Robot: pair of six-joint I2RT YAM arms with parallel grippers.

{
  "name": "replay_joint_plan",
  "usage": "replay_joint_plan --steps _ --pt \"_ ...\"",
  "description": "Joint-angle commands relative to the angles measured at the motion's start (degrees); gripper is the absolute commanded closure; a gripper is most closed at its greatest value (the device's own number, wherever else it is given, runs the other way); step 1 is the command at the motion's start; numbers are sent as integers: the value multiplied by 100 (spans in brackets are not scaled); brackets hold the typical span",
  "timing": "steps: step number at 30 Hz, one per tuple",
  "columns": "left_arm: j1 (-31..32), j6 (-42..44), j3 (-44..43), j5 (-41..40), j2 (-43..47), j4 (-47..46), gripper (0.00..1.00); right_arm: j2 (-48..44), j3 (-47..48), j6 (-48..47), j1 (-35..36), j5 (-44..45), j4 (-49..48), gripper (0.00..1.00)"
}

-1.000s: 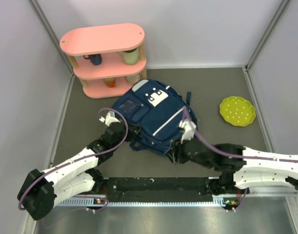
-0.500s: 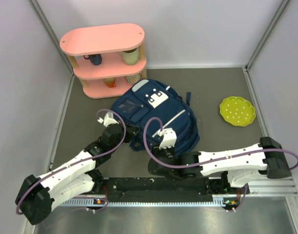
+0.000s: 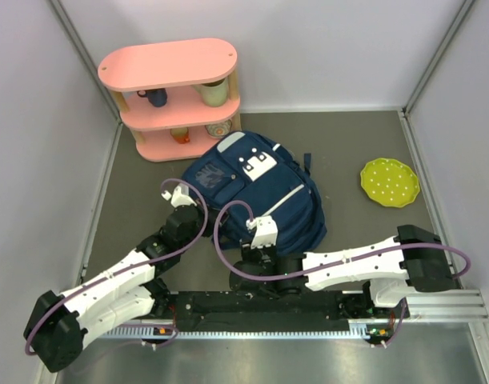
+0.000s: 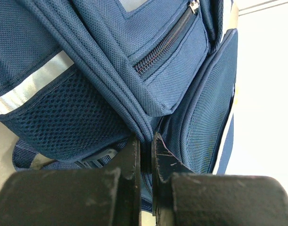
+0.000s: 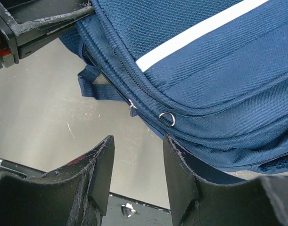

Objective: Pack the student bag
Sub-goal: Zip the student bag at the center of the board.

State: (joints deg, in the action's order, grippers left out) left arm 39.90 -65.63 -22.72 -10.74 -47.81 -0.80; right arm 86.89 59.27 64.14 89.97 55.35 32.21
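Shift: the right arm has shifted a little to the left and down, and its claw (image 5: 136, 147) now sits at the near edge of the student bag (image 3: 260, 188). The bag itself has barely moved.
Right claw: fingers spread with nothing between them, hanging just short of the bag's seam. A small zip pull (image 5: 132, 111) and a metal ring (image 5: 167, 117) lie directly ahead.
Left claw: (image 4: 144, 146) pressed together on a fold of navy fabric at the bag's left edge, pinning it.
Student bag: lying flat mid-desk, front pockets and white patches facing up, between the pink shelf (image 3: 170, 96) at the back and the green plate (image 3: 390, 182) at the right, well apart from the plate.
Zip: the track running past the pull looks closed.
Meaning for the task: packing seems not yet begun. With one claw anchoring the bag, the other appears lined up to take the pull and open the compartment.
Risk: the pull is small and may slip from the fingers.
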Motion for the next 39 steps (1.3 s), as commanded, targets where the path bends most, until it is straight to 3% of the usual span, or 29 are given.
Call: replay_joint_plan --steps 1,7,16,28,39 --pt "88 497 -154 722 44 -473 100 -32 322 -33 47 -41 -215 55" --pt "79 971 -285 1390 -140 -457 100 30 165 28 -164 -832 -715 54" --pt "88 1306 -408 1821 105 -281 100 214 -90 336 -463 -790 -857 54" --pt "88 1069 -321 1646 360 -87 100 539 234 1258 -446 -69 637 54" --pt "71 990 -171 1487 352 -219 100 320 252 1400 -121 72 1209 54"
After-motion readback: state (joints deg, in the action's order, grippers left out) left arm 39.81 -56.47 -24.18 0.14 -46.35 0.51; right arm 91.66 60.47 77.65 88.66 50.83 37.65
